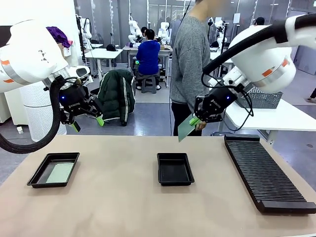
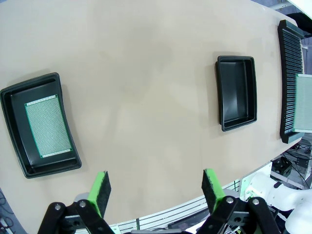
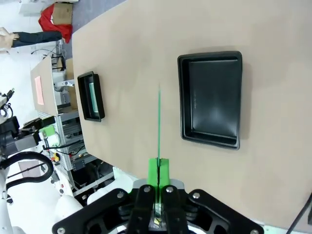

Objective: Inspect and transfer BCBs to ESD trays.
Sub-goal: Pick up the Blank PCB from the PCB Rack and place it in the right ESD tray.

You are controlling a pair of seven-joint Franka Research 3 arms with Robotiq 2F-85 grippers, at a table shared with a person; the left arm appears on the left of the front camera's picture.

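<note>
We hold a BCB clamped in the right gripper, upper right; the empty ESD tray lies below-left. Left gripper jaws apart.

1. This is a robotics lab or test hall, laid out as many workstations in one open room.
2. Two white robot arms stand at a plain tan surface with a person standing at its far side.
3. On the surface lie black anti-static trays and a long ribbed rack, the kind of gear used for handling circuit boards.
4. Farther back are more white tables with other robot arms, and a seated person in blue working at one.
5. The floor is smooth grey, and a dark jacket hangs over a chair.
6. A wire basket sits on a side table.
</note>
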